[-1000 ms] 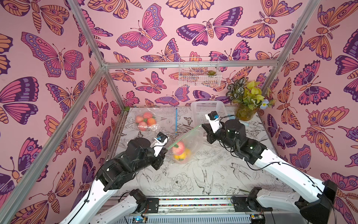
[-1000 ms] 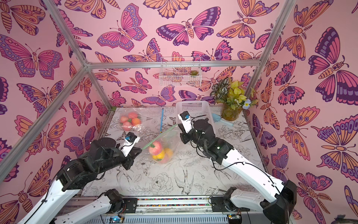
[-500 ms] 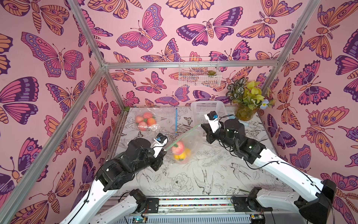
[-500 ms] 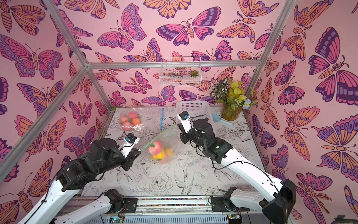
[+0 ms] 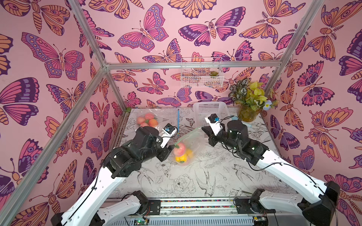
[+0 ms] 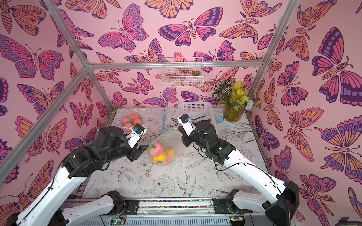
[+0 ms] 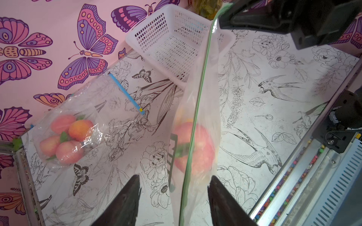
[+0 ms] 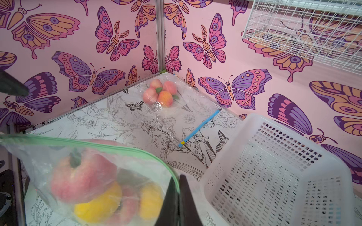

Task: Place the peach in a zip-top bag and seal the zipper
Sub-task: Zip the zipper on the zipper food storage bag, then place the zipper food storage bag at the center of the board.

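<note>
The right fingers [image 8: 168, 197] pinch one end of the bag [image 8: 35, 154] at its zipper [image 8: 117, 148]. The left fingers [image 7: 125, 199] are spread, with the bag's other end between them. The peach [image 8: 82, 176] sits inside the bag on yellow fruit [image 8: 96, 209].

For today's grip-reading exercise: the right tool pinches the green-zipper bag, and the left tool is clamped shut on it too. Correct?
No. The right tool pinches the green-zipper bag, but the left tool is open, its jaws apart on either side of the bag, as the left wrist view shows.
</note>
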